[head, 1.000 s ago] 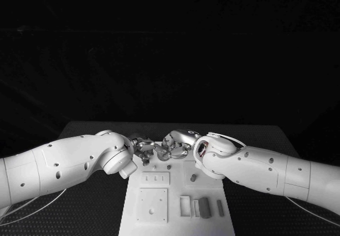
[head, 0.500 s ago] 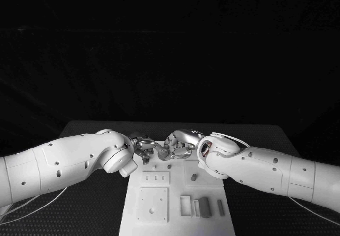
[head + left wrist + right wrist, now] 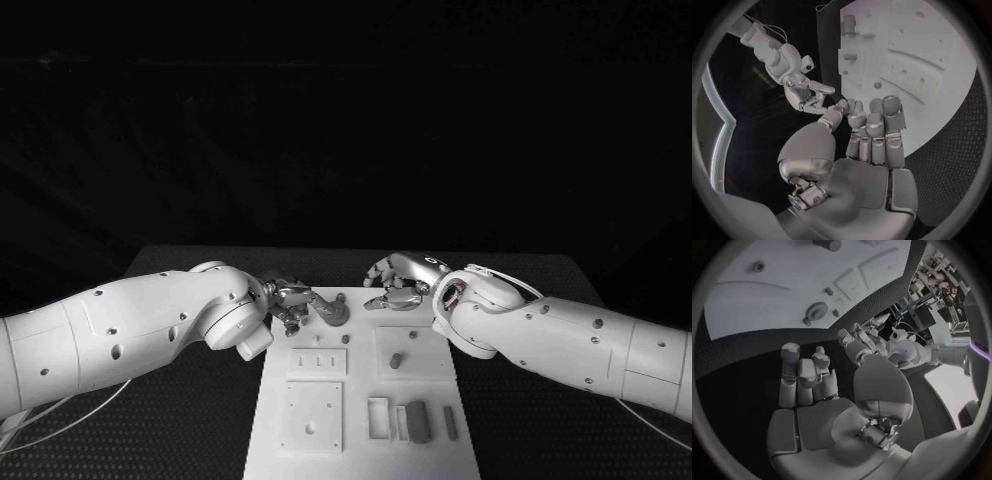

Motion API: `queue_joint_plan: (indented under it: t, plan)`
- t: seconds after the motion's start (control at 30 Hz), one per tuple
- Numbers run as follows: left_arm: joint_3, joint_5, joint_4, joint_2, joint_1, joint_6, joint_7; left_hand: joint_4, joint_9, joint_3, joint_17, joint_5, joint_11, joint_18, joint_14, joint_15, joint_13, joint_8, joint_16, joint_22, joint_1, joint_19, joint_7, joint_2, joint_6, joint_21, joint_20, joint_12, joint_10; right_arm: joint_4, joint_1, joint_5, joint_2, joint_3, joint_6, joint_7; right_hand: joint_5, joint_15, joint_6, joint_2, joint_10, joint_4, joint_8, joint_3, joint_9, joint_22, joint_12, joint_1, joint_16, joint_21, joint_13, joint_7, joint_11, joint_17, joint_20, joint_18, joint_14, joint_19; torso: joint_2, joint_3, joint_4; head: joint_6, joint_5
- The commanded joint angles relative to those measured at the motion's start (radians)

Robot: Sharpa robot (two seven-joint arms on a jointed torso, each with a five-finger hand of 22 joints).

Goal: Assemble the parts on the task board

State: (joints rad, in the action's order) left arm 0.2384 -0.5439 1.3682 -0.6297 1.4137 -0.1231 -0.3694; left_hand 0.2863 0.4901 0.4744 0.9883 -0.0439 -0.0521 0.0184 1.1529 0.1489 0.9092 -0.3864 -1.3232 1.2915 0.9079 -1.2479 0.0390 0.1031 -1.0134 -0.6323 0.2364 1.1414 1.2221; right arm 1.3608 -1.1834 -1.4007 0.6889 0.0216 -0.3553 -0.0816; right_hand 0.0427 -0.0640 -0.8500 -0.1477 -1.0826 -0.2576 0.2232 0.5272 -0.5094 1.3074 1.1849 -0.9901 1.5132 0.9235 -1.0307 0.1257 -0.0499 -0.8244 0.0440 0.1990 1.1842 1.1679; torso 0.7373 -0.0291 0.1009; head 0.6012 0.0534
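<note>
Right hand point(image 3: 400, 279) drawn back right and far from left hand point(image 3: 296, 302), round gear part point(image 3: 333, 314) uncovered on task board point(image 3: 361, 440)

Black table point(image 3: 173, 265) with a fine textured surface, running from the near edge to a straight far edge against a dark background. The white task board point(image 3: 361, 455) lies flat on it at the middle, long side running near to far, its far end just short of the table's far edge. Bare table surface shows on both the left and the right of the board. A thin pale cable point(image 3: 58, 425) curves over the near left part of the table.
</note>
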Motion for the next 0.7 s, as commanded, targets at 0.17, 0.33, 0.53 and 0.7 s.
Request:
queue_joint_plan:
  t: [0.17, 0.33, 0.53, 0.7]
  plan:
    - [0.0, -0.117, -0.004, 0.01, -0.001, 0.141, -0.081, 0.001, 0.051, 0.01, -0.006, -0.005, -0.011, 0.04, -0.009, 0.016, 0.002, -0.026, -0.007, 0.003, -0.004, 0.0, 0.009, 0.019, -0.059, -0.005, 0.007, -0.006, -0.002, -0.037, -0.006, 0.062, -0.001, -0.026, -0.066, 0.046, 0.007, 0.005, 0.035, -0.003, 0.005, 0.003, -0.001, 0.007, 0.0, 0.006, -0.002, -0.008, -0.004, -0.005, 0.001, 0.038, 0.001, -0.001, -0.001, 0.063, -0.001, -0.003, 0.001, 0.0009, 0.0001, 0.003, 0.003]
    - [0.0, -0.209, -0.009, 0.015, -0.011, 0.141, -0.117, 0.001, 0.069, 0.012, -0.013, -0.004, -0.016, 0.039, -0.011, 0.02, 0.003, -0.036, -0.012, 0.006, -0.011, 0.0, 0.005, 0.022, -0.065, -0.004, 0.009, -0.008, -0.002, -0.05, -0.024, 0.087, 0.0, -0.03, -0.068, 0.05, 0.007, 0.004, 0.034, 0.003, 0.006, 0.004, 0.0, 0.008, -0.001, 0.006, -0.003, -0.008, -0.004, -0.006, 0.001, 0.038, 0.001, -0.001, -0.002, 0.063, -0.002, -0.003, 0.001, -0.0006, 0.0024, 0.01, 0.006]
    - [0.0, -0.25, -0.015, 0.03, -0.02, 0.156, -0.143, 0.001, 0.11, 0.014, -0.023, -0.004, -0.023, 0.036, -0.014, 0.026, 0.004, -0.058, -0.019, 0.008, -0.022, -0.001, -0.003, 0.026, -0.07, -0.002, 0.011, -0.011, -0.001, -0.052, -0.031, 0.093, -0.004, -0.042, -0.068, 0.052, 0.007, 0.004, 0.034, 0.005, 0.007, 0.005, 0.0, 0.008, -0.001, 0.006, -0.003, -0.007, -0.005, -0.006, 0.002, 0.038, 0.001, -0.001, -0.002, 0.063, -0.003, -0.004, 0.001, -0.001, 0.0013, 0.017, 0.01]
    - [0.0, -0.257, -0.025, 0.043, -0.028, 0.174, -0.155, -0.002, 0.17, 0.028, -0.038, -0.022, -0.035, 0.034, -0.013, 0.034, 0.004, -0.09, -0.025, 0.01, -0.029, -0.005, -0.015, 0.036, -0.08, 0.001, 0.015, -0.014, 0.003, -0.067, -0.038, 0.112, -0.011, -0.047, -0.066, 0.053, 0.007, 0.004, 0.034, 0.007, 0.007, 0.004, 0.0, 0.008, -0.001, 0.007, -0.003, -0.008, -0.005, -0.007, 0.002, 0.038, 0.001, -0.001, -0.003, 0.063, -0.003, -0.004, 0.001, -0.0023, 0.002, 0.026, 0.013]
